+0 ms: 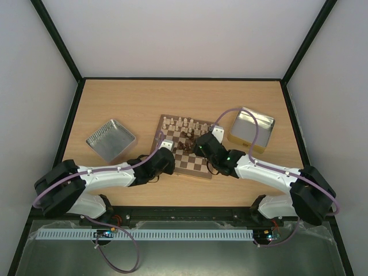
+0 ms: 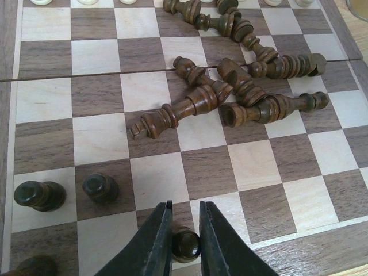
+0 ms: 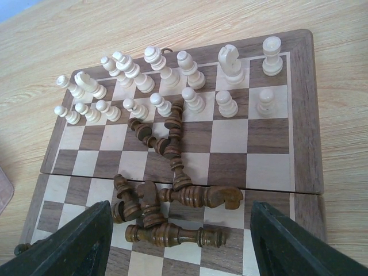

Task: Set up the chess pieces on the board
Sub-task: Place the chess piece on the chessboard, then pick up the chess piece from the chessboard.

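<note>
Left gripper (image 2: 185,221) pinches a small dark-brown turned wooden pawn (image 2: 185,246) upright on the near row of the checkered wooden board (image 3: 299,115); right gripper (image 3: 181,233) gapes over toppled dark pieces (image 3: 172,201) mid-board. Light, smooth, tippy: grip the narrow stem

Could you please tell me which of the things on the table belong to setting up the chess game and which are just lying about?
Part of the job: board, standing cream pieces, heap of fallen dark pieces, dark pawn in the left gripper.
Just lying about: silver tin at left, second tin at right.
</note>
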Controlling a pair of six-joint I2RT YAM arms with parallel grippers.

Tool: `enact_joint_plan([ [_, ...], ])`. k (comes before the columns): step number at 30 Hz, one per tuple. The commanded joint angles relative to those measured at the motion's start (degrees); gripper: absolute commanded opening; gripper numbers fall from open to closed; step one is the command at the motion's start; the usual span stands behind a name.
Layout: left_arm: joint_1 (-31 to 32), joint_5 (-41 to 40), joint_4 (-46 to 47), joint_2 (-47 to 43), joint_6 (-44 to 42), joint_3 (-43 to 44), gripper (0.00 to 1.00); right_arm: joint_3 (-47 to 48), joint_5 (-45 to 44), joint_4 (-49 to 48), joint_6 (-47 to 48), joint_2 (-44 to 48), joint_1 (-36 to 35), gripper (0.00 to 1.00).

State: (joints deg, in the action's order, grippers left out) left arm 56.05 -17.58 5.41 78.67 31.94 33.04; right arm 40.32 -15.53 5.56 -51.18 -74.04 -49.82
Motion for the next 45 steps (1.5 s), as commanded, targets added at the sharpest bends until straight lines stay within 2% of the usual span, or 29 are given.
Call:
enact_joint_plan([
  [1, 0.37, -1.52, -0.80, 0.22, -0.59, 0.13, 0.18, 1.07, -2.93, 0.28, 0.53, 1.11, 0.21, 0.65],
  [7, 0.37, -0.62, -3.06, -3.11, -0.55, 1.85, 0.36, 1.39, -2.81, 0.62, 0.55, 2.63, 0.17, 0.65],
  [12, 0.29, -0.48, -4.31, -7.01, -0.11, 3.35, 0.44, 1.76, -3.80, 1.98, 0.47, 4.08, 0.17, 0.65],
  [15, 0.07, -3.13, -5.69, -8.91, 1.05, 4.79, 0.48, 2.03, -4.66, 3.09, 0.66, 4.92, 0.18, 0.65],
  [21, -3.58, -6.81, -11.01, -11.89, 5.08, 8.80, 0.48, 2.45, -3.68, 3.58, 2.52, 5.94, 0.30, 0.63],
  [29, -14.46, 3.21, -11.90, -20.48, 7.92, 6.46, 0.48, 5.41, 3.48, 4.95, 4.10, 2.58, 2.60, 0.61],
  [36, -23.57, 9.71, -14.21, -29.88, 9.59, 3.77, 0.49, 7.22, 4.41, 7.09, 5.29, 0.33, 4.75, 0.60],
  [38, -25.50, 10.77, -15.06, -31.85, 9.51, 3.30, 0.50, 7.60, 4.96, 7.57, 5.50, -0.63, 5.44, 0.57],
  [42, -27.74, 12.21, -15.61, -34.50, 9.70, 1.96, 0.50, 8.76, 8.16, 7.74, 9.16, -4.22, 5.87, 0.41],
  [45, -28.38, 13.37, -14.99, -35.13, 10.33, 0.62, 0.50, 10.56, 8.60, 9.06, 11.51, -8.18, 5.84, 0.33],
])
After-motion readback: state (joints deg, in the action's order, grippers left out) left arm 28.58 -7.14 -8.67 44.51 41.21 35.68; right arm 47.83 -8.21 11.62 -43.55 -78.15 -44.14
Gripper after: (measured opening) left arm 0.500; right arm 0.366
